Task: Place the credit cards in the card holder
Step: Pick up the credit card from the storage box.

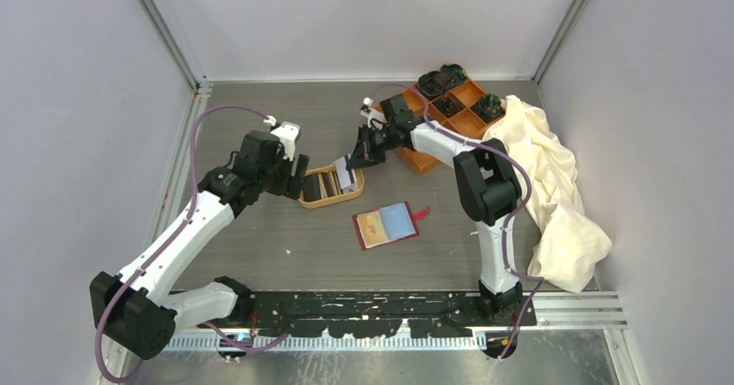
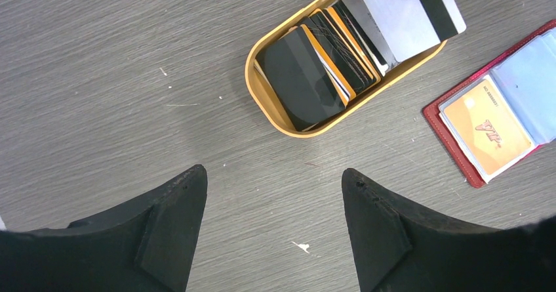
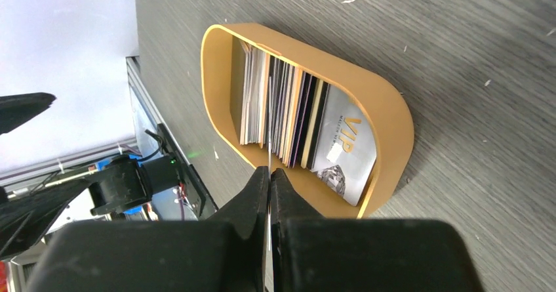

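Credit cards stand on edge, packed side by side, in an oval tan dish just left of centre in the overhead view. Most are black, some have orange or pale edges, and a silver one printed VIP leans against the dish's right end in the right wrist view. One white card with a black stripe is up out of the pack at the upper right of the left wrist view, its lower part inside the dish. The right gripper is clenched on this card; in its own camera the card shows only as a thin edge pinched between the two closed fingertips, directly above the row of cards.

Below and to the right of the dish in the overhead view, the card holder lies open and flat on the grey table, apart from the dish. It is red outside with blue lining, and its snap tab sticks out on the right. A tan-gold card sits in its left-hand panel.

The left gripper hangs just left of the dish with its jaws released and spread wide, nothing between them but bare table.

At the upper right of the overhead view, an orange compartment tray holds dark objects too small to make out, and a cream cloth lies crumpled along the right side, touching the tray.
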### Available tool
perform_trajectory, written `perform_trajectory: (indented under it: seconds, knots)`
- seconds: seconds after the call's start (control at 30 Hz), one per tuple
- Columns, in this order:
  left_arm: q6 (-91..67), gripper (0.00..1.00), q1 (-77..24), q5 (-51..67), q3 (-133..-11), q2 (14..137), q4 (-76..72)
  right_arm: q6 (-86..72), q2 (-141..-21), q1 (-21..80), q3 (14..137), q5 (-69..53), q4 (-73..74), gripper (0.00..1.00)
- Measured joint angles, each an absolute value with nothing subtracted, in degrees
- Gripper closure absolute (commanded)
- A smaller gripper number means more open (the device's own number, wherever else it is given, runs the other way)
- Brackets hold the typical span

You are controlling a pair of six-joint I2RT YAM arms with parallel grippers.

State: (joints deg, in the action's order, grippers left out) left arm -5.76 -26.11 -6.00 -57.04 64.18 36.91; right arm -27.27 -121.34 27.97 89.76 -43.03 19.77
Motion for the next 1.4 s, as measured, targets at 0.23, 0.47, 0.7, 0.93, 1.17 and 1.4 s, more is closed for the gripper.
perform_trajectory:
  seconds: [0.23,0.47,0.7,0.93,1.17,1.4]
  knots:
    - [-5.8,0.25,-26.1,-5.1,-57.0,64.2,36.9,-27.9,-120.6,26.8,88.5,-47.2,17.0,0.99]
    - [-5.8,0.25,-26.1,-4.7,-56.8,64.2,36.9,-31.0,-120.6,26.3,85.6,-53.2,12.0,0.99]
    - [-5.8,0.25,-26.0,-4.0,-56.8,64.2,36.9,-38.2,-120.5,25.6,82.6,-58.4,1.5,0.99]
    - [-6.7,0.24,-25.3,2.2,-56.8,62.9,36.8,-44.5,-119.4,24.6,79.5,-61.1,-5.8,0.99]
    - [-23.9,0.25,-24.4,19.4,-51.4,54.9,25.9,-44.5,-110.7,22.5,75.0,-62.7,-6.7,0.99]
    - [-46.7,0.22,-27.7,26.2,-55.2,53.7,19.3,-40.3,-104.3,20.7,71.7,-64.2,-4.3,0.99]
